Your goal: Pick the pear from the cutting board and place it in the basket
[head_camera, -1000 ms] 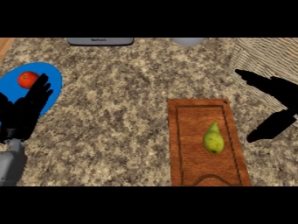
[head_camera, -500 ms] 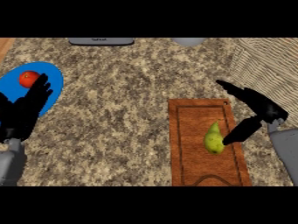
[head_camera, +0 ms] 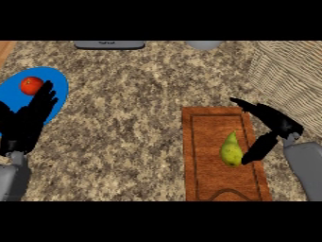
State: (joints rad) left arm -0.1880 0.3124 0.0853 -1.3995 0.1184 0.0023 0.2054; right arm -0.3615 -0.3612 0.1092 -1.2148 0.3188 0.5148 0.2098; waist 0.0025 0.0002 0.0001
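The head view shows one speckled granite counter point(head_camera: 135, 94) with a strip of wood-coloured surface at its far left corner. On it lie one wooden cutting board point(head_camera: 208, 156), one pear point(head_camera: 231, 149), one blue plate point(head_camera: 52, 82), one red round fruit point(head_camera: 31, 85) and one wicker basket point(head_camera: 299, 80). At the far edge sit one flat grey object point(head_camera: 109, 45) and one pale grey rounded object point(head_camera: 204, 45), both cut off by the frame. The flat grey object carries a short mark of writing, too small to read. No other label shows.

The pear is yellow-green and lies on the cutting board, right of the board's middle, its narrow end pointing away. The board sits right of centre, near the lower edge. The basket stands at the far right, just beyond the board's far right corner. The red fruit rests on the far part of the blue plate, at the left.

The right hand point(head_camera: 278, 125) is open over the board's right side: its fingers spread out toward the far left above the board, and its thumb point(head_camera: 257, 149) reaches down to the pear's right side, at or just beside its skin. Nothing is gripped.

The left hand point(head_camera: 25, 120) rests open at the left, fingers up, overlapping the near part of the blue plate and holding nothing.
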